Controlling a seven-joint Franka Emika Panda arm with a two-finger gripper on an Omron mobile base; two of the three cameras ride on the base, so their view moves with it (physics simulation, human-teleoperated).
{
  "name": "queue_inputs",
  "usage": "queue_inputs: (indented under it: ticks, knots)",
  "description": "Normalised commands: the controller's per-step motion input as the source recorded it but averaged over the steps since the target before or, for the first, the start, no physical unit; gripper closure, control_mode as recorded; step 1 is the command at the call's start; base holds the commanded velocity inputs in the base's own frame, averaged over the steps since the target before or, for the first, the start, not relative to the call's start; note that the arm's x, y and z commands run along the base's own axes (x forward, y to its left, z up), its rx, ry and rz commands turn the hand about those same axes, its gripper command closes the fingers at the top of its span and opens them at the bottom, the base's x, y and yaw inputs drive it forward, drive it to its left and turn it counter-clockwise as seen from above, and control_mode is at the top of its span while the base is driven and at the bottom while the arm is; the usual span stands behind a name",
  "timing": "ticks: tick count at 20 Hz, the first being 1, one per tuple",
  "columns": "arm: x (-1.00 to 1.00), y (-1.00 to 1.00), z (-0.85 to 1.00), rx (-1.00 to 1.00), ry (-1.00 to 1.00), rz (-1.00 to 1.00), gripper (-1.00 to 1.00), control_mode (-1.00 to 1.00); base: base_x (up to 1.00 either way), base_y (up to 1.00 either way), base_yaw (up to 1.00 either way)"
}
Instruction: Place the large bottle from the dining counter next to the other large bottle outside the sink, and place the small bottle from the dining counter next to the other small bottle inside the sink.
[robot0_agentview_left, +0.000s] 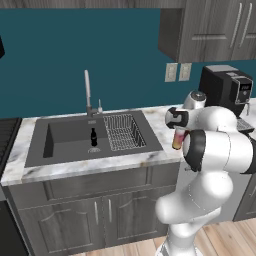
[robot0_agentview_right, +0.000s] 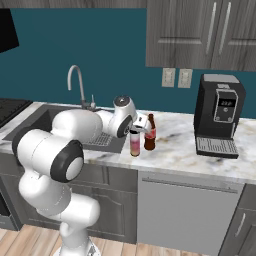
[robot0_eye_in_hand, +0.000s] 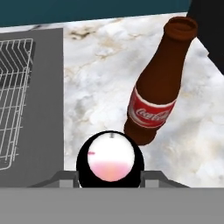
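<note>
I have the gripper clamped on the pink bottle, just beside the cola bottle on the counter (right of the sink). I'd lower it straight, then release gently.

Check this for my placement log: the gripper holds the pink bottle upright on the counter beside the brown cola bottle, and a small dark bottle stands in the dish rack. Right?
Not quite. The small dark bottle stands on the sink basin floor, left of the dish rack, as the left base view shows. The gripper, pink bottle and brown cola bottle are as you say.
</note>
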Motion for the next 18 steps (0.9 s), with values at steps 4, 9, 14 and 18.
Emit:
queue_inputs:
  ticks: [4,9,14,18]
  knots:
    - [0.0,0.11,-0.1,-0.01,0.0,0.0,-1.0,-1.0,0.0,0.0,0.0]
    - [-0.13,0.03,-0.01,0.0,-0.07,0.0,-1.0,-1.0,0.0,0.0,0.0]
    - [-0.37,0.01,0.1,0.0,-0.16,0.0,-1.0,-1.0,0.0,0.0,0.0]
    - [-0.41,0.0,0.15,0.0,-0.16,0.0,-1.0,-1.0,0.0,0.0,0.0]
